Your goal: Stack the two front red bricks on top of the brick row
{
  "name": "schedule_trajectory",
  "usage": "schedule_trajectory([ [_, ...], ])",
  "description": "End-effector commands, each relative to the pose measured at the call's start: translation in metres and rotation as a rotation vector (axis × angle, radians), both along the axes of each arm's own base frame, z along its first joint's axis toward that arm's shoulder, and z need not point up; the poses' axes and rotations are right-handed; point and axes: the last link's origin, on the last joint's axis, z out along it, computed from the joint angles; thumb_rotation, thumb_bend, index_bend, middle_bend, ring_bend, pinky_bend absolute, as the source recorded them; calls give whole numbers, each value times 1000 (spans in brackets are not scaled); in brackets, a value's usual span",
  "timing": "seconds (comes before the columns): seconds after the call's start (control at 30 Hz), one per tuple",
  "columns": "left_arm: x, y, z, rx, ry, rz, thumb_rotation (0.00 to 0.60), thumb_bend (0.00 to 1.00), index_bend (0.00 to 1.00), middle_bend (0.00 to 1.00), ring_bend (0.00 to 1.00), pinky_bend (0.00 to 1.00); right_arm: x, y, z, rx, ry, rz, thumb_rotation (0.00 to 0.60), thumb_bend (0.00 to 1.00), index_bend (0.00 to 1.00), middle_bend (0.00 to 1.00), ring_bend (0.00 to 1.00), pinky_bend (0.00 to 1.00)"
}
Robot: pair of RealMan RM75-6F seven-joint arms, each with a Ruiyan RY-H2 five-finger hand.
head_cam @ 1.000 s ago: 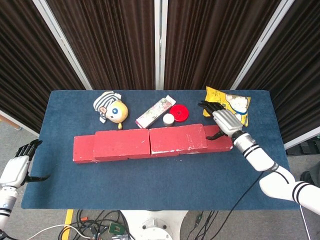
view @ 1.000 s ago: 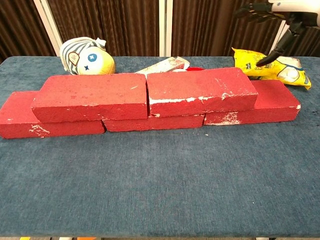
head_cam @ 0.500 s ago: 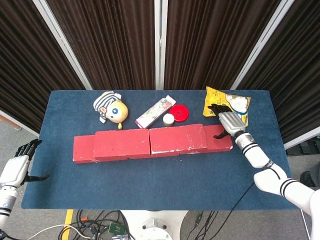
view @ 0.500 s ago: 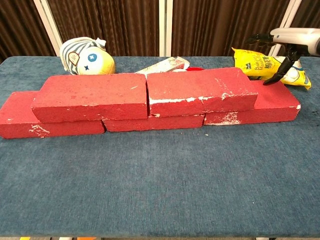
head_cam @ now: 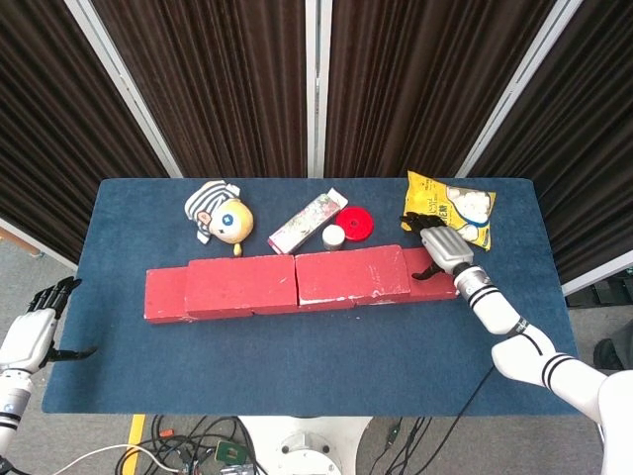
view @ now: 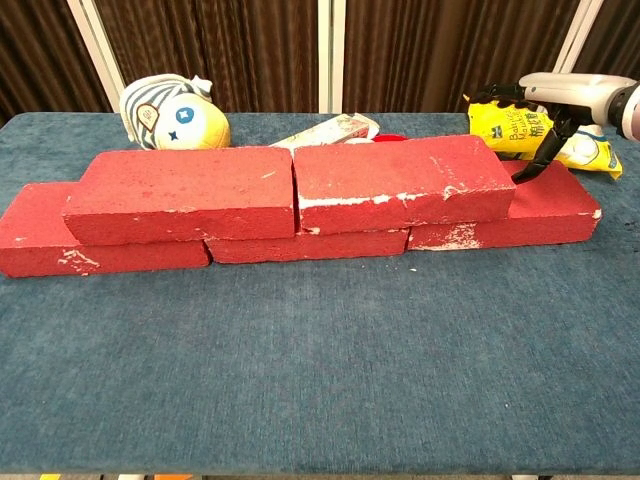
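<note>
Two red bricks lie side by side on a lower row of red bricks: the upper left brick [head_cam: 240,284] [view: 180,195] and the upper right brick [head_cam: 353,273] [view: 400,180]. The lower row's left end [head_cam: 164,294] and right end [head_cam: 440,280] [view: 550,205] stick out beyond them. My right hand [head_cam: 440,247] [view: 545,100] hovers over that right end, fingers apart and holding nothing. Its thumb points down beside the upper right brick's right end. My left hand [head_cam: 35,332] hangs off the table's left edge, fingers spread and holding nothing; the chest view does not show it.
Behind the bricks sit a plush toy [head_cam: 220,213] [view: 172,112], a pink box [head_cam: 309,222], a white cap [head_cam: 333,236] and a red lid [head_cam: 354,224]. A yellow snack bag [head_cam: 463,203] [view: 510,132] lies just behind my right hand. Blue cloth covers the table [head_cam: 297,356].
My right hand has come down and shifted left toward the upper right brick's end, above the lower row's right end. The bricks and my left hand have not moved.
</note>
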Motion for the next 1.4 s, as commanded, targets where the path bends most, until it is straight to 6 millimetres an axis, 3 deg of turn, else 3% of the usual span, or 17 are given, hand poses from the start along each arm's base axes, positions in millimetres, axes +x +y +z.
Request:
schedule_trajectory([
  [0.03, 0, 0, 0, 0, 0, 1, 600, 0, 0, 0, 0, 0, 1, 0, -1, 2, -2, -1, 600, 45, 0, 0, 0, 0],
  [1.07, -4, -2, 0, 0, -2, 10, 600, 0, 0, 0, 0, 0, 10, -2, -14, 16, -42, -12, 600, 44, 0, 0, 0, 0],
  [1.4, -5, -3, 1, 2, -5, 12, 600, 0, 0, 0, 0, 0, 9, -2, -4, 3, -32, -2, 600, 43, 0, 0, 0, 0],
])
